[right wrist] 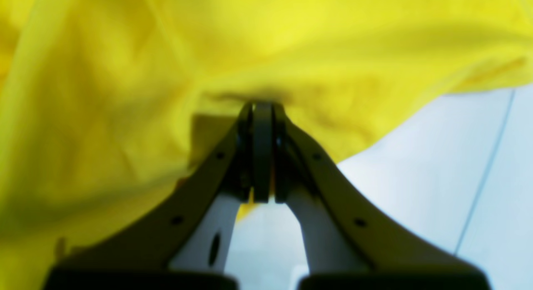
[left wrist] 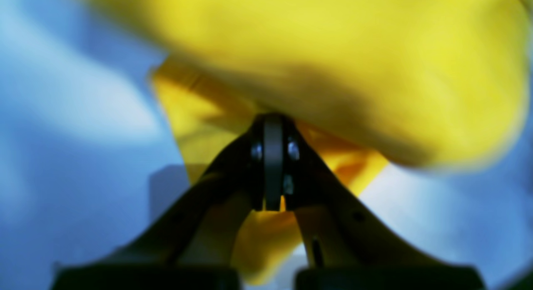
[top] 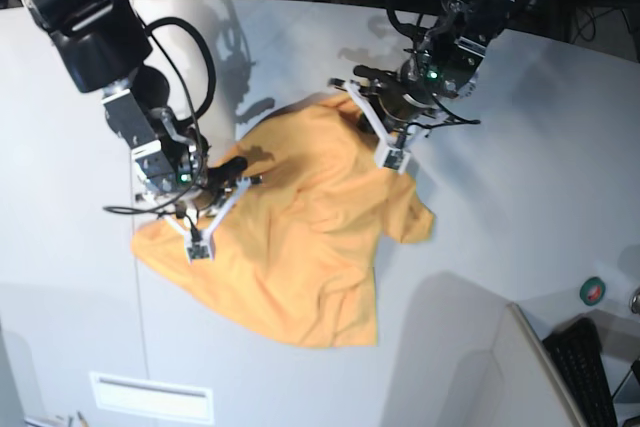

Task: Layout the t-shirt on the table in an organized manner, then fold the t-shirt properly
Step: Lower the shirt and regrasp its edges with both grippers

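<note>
T-shirt (top: 300,237) on pale table (top: 500,147).

base: overhead, looking down | wrists: close behind each claw | shared: t-shirt (top: 300,237)

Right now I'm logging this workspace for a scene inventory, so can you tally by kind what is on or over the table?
T-shirts: 1, the orange-yellow t-shirt on the table.
Grippers: 2, the left gripper and the right gripper, both shut on the shirt.
Tape rolls: 1, a green roll at the table's edge.
Total: 4.
</note>
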Tool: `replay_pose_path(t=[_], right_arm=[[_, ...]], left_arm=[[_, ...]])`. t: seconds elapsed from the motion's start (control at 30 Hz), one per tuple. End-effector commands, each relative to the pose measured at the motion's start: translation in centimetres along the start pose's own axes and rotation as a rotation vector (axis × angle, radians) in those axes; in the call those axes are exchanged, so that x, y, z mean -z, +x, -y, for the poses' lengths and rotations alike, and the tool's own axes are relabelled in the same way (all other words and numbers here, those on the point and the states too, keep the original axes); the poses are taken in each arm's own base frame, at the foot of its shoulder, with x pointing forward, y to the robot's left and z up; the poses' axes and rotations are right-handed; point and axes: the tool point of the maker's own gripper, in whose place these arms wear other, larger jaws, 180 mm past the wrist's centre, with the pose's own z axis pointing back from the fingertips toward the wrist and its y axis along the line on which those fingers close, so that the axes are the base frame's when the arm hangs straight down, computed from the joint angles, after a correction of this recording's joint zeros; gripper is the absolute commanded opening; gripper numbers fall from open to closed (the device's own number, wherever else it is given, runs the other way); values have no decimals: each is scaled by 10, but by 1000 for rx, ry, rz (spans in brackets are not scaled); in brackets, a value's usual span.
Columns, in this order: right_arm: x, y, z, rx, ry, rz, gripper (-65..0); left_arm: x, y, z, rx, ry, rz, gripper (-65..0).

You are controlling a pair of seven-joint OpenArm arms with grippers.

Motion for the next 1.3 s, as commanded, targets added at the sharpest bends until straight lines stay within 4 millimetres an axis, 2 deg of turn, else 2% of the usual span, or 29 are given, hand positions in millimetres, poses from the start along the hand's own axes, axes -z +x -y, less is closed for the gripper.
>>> replay_pose_path(t=[0.0, 0.07, 0.13, 0.2, 0.23, 0.3, 0.37, 0.47, 0.57, 0.63, 0.73, 0.83, 0.87, 0.97, 1.07, 1.17, 1.27], right_arm=[[-1, 38, 6, -7, -13, 90, -650], [-2, 61, 12, -15, -22, 142, -650], [-13, 79, 10, -30, 0, 192, -650], [-30, 80, 24, -55, -6, 196, -650], [-41, 79, 21, -69, 7, 194, -650], [-60, 61, 8, -85, 49, 153, -650], [-78, 39, -11, -90, 101, 121, -650], [-101, 4, -46, -72, 190, 87, -650], [-113, -21, -80, -17, 263, 50, -650], [-113, -33, -98, 18, 293, 24, -650], [-99, -54, -107, 38, 292, -48, -650], [-82, -60, -105, 40, 272, -80, -650], [-77, -61, -102, 40, 260, -80, -650], [-65, -67, -85, 37, 218, -95, -650], [-50, -63, -42, 73, 131, -95, -650], [-35, -48, -5, 100, 55, -86, -650], [-23, -28, 14, 95, 14, -78, -650]], left_arm=[[-4, 14, 21, 5, -65, 41, -650], [-14, 33, 41, -17, -136, 92, -650], [-30, 59, 47, -47, -173, 167, -650], [-48, 79, 31, -51, -160, 228, -650], [-55, 87, 22, -52, -147, 242, -650], [-63, 100, -4, -70, -93, 263, -650], [-67, 126, -32, -94, -36, 311, -650], [-58, 160, -54, -102, 4, 344, -650], [-38, 192, -64, -153, 15, 350, -650], [-20, 212, -68, -187, 18, 334, -650], [10, 229, -56, -159, 12, 259, -650], [41, 227, -33, -63, 14, 194, -650], [51, 221, -27, -21, 22, 170, -650], [73, 184, -9, 85, 26, 62, -650], [78, 148, 1, 115, 6, 9, -650], [71, 124, -9, 120, 4, 0, -650], [59, 97, -5, 132, -26, -27, -650]])
